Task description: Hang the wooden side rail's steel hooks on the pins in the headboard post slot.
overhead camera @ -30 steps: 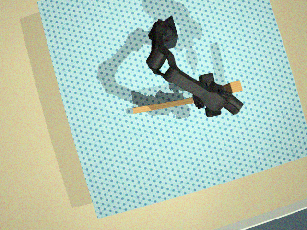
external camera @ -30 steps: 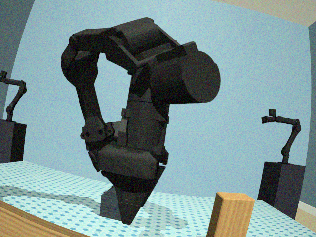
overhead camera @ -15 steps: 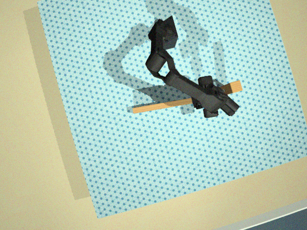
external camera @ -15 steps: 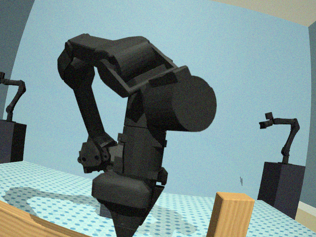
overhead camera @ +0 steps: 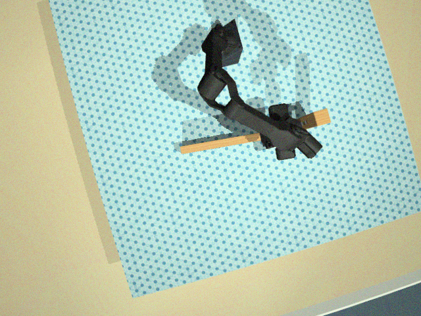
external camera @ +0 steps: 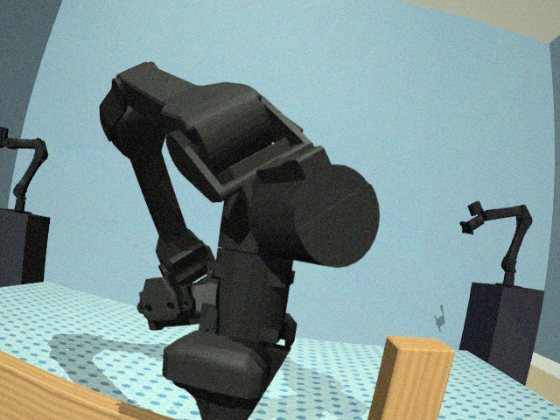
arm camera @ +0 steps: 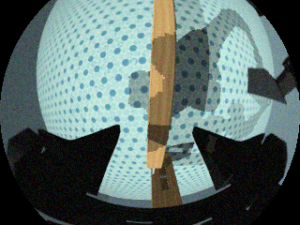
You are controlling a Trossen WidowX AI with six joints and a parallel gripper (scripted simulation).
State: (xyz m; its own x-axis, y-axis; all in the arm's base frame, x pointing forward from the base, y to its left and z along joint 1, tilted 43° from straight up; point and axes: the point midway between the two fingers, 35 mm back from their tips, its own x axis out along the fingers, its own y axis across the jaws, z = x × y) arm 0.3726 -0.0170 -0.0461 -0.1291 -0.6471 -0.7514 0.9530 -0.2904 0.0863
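Observation:
The wooden side rail (overhead camera: 217,143) (external camera: 40,393) (arm camera: 161,70) lies long on the dotted table cloth (overhead camera: 204,220). Its near end stops just short of the headboard post (overhead camera: 318,118) (external camera: 411,380) (arm camera: 168,189), which stands upright. A dark slot shows on the post in the top view. Small grey hooks (arm camera: 158,172) show between rail end and post; I cannot tell if they sit on the pins. My gripper (overhead camera: 287,139) (external camera: 219,404) (arm camera: 157,130) is open and points down. Its fingers straddle the rail's end by the post, one on each side and apart from it.
The arm's base block (overhead camera: 231,44) stands at the back of the cloth. Two other arms on black pedestals (external camera: 501,311) (external camera: 22,244) stand far off at the right and left. The table edge runs along the front (overhead camera: 356,295).

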